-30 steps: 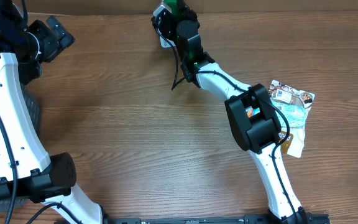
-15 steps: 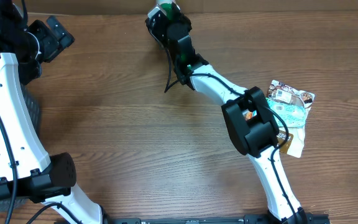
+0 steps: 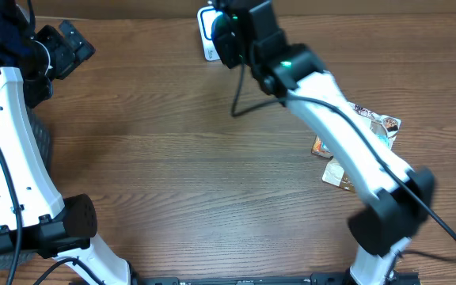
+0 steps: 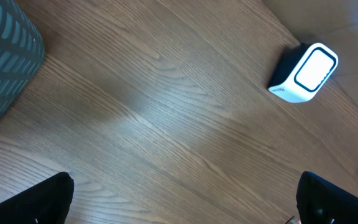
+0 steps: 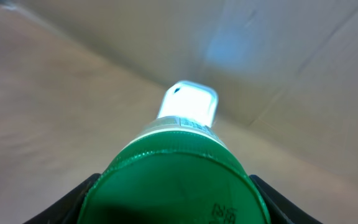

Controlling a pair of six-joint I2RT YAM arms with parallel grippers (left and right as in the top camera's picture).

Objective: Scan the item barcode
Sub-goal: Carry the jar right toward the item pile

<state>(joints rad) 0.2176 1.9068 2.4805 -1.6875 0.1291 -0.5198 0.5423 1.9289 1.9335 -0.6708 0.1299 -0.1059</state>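
Holding green item [image 5: 176, 168] end-on to scanner [image 5: 188, 104]. R claw [image 5: 173, 208] is clamped round it, top centre of overhead. Scanner's lit window sits just beyond item; gap, not contact. Prob carrying item away from scanner. Looks past the scan, no way to confirm a read.

L claw [image 4: 182, 202] has fingers wide apart, nothing in it, upper left of overhead. Prob kept clear of the scan; its cam has scanner at upper right on tabletop [image 4: 166, 124].

Hidden:
- Barcode not visible in any view. R wrist cam gets only item's round green end + sliver of white label.
- In overhead, item is mostly under R wrist.
- Packets [image 3: 374, 127], mid right, are partly under R arm, print unreadable.
- Grey slatted thing [image 4: 5, 56] is cut off upper left of L wrist view, maybe a bin.
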